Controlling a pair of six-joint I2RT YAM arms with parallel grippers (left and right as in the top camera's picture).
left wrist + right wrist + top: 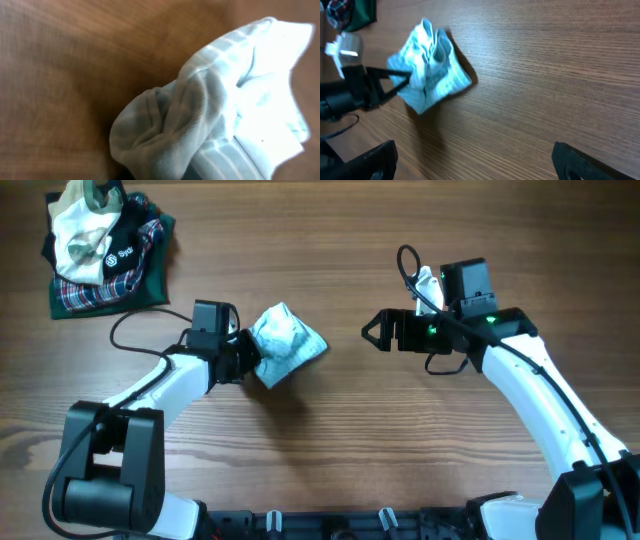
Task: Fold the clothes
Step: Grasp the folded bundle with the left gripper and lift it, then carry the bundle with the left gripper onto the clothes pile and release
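Softly crumpled checked garment [288, 343], wood-grain table [400, 440]

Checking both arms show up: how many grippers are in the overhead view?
2. The left gripper grips the pale blue garment by its left edge; the right gripper hangs open, apart, to the garment's right. None hidden.
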